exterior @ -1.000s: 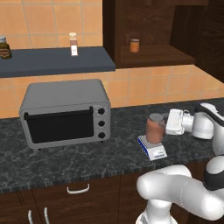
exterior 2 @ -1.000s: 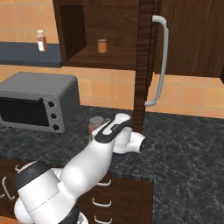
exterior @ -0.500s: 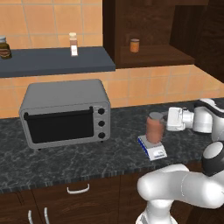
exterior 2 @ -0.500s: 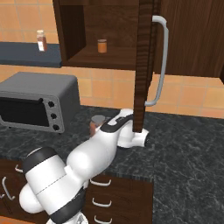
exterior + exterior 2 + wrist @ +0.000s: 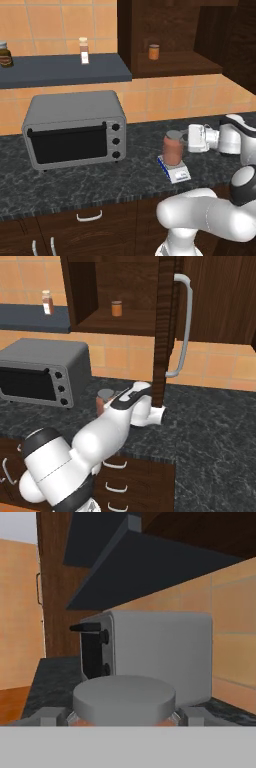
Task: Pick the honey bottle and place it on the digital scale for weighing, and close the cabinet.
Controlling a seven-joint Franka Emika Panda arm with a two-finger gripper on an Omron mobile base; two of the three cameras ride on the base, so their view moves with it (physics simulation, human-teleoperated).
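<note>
The honey bottle (image 5: 173, 149), a reddish-brown jar with a grey lid, stands upright on the digital scale (image 5: 175, 173) on the dark counter. It also shows beside my arm (image 5: 104, 401), and its lid (image 5: 124, 698) fills the lower middle of the hand view. My gripper (image 5: 187, 141) is level with the jar, just to its right and closed on it. Its fingertips (image 5: 48, 715) hold the jar, one on each side. The cabinet (image 5: 172, 35) is open, and its door (image 5: 165, 331) with the silver bar handle (image 5: 183, 326) swings out over the counter.
A grey toaster oven (image 5: 75, 129) sits left of the scale. A small orange jar (image 5: 154, 51) stands inside the cabinet. A slim white-labelled bottle (image 5: 84, 50) and a dark jar (image 5: 5, 54) are on the blue shelf. Drawers run below the counter edge.
My arm's upper links have swung to the right, while the hand has stayed level beside the jar. The jar has shifted a little to the left with the gripper; the scale has not moved.
</note>
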